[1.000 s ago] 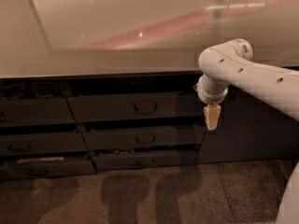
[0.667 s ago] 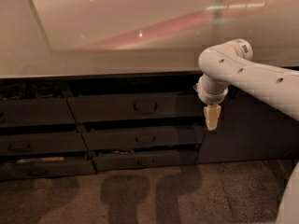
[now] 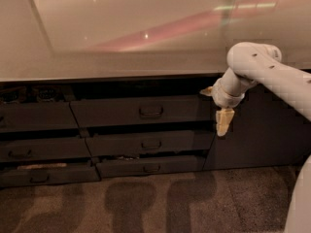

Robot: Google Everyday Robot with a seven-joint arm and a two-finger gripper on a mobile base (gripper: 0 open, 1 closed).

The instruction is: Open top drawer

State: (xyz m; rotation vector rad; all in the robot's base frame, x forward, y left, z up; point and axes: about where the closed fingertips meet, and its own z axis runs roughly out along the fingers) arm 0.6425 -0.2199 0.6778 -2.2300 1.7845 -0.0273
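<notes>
The top drawer [image 3: 107, 112] appeared rigid and probably moderately heavy; grasp point was its centre loop handle [image 3: 151, 112]. The gripper [image 3: 224, 122] hung just right of the drawer front; the jaws were spread.

Top drawer [image 3: 112, 113] front matt; countertop [image 3: 121, 62] glossy; end effector [image 3: 222, 129] at drawer's right, perhaps plastic.

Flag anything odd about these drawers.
The drawers sit unevenly: the top drawer and the two narrower fronts below it look ajar, stepped rather than flush. A pale strip shows in a lower left drawer. The gripper hangs right of the handle, not touching.
</notes>
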